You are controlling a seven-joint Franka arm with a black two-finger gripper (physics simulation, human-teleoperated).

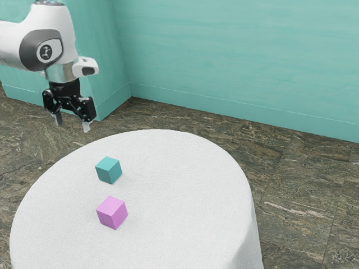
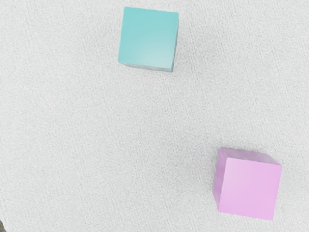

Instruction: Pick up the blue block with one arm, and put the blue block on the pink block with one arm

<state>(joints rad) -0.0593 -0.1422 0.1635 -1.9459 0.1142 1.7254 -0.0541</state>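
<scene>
Teal walls (image 1: 235,50) meet in a corner behind a round table (image 1: 185,168) draped in white cloth. Floor (image 1: 303,185) is dark mottled stone.

Arm (image 1: 39,47): white, 1 only, enters from the exterior view's upper left. Gripper (image 1: 72,122) is black and points down, hanging high in the air and well clear of both blocks. Its 2 fingers (image 1: 58,119) stand apart with nothing between them, so the claw is open and empty.

Blue block (image 1: 109,170): more teal than blue. It sits flat on the cloth, toward the exterior view's left of the table's middle, and nothing touches it.

Pink block (image 1: 111,212): also flat on the cloth, nearer the exterior camera than the blue one. The 2 are near each other but apart, with a strip of bare cloth between them. Neither rests on the other.

Wrist view: looks straight down on the white cloth. Blue block (image 2: 148,38) and pink block (image 2: 247,183) both show their top faces, set diagonally from each other with plain cloth between. Each is turned a little differently. Both lie below the hand, not between the fingers.
</scene>
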